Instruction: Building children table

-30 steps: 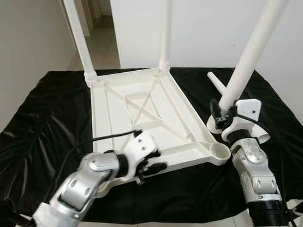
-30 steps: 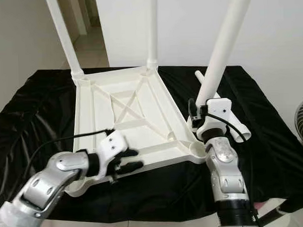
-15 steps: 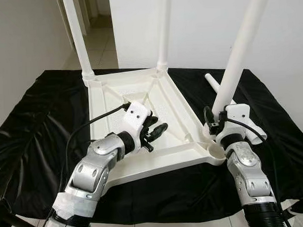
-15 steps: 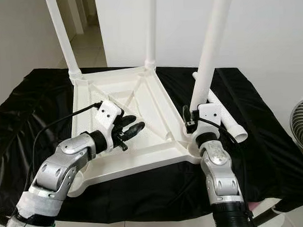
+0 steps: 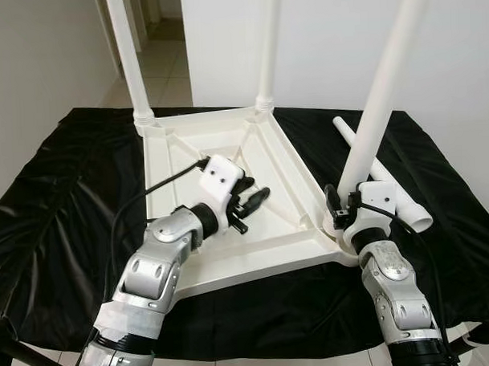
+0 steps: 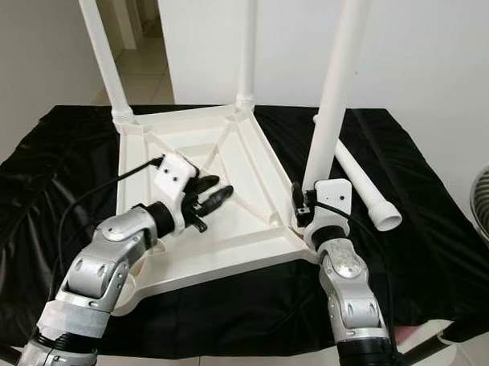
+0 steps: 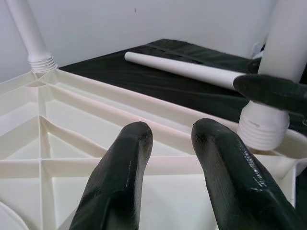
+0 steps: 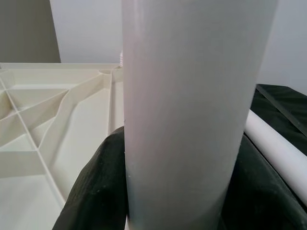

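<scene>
The right gripper (image 6: 303,203) clamps the leg (image 6: 334,90) low by its socket, sensible for light, stiff, slippery plastic, while the left gripper (image 5: 254,200) hovers narrowly parted, empty.

The left gripper (image 5: 255,200) hovers forward on a bent silver arm, fingers slightly parted; the right gripper (image 6: 303,203) is clamped shut, forearm about level.

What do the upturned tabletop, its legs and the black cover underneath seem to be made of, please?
Tabletop: apparently moulded plastic, cream, matt, with cast ribs on its underside. Legs, such as the one in the right end effector: probably plastic tube, white, smooth, threaded collars at the base. Black cover: thin glossy sheeting or satin-like fabric, wrinkled, with highlights.
</scene>
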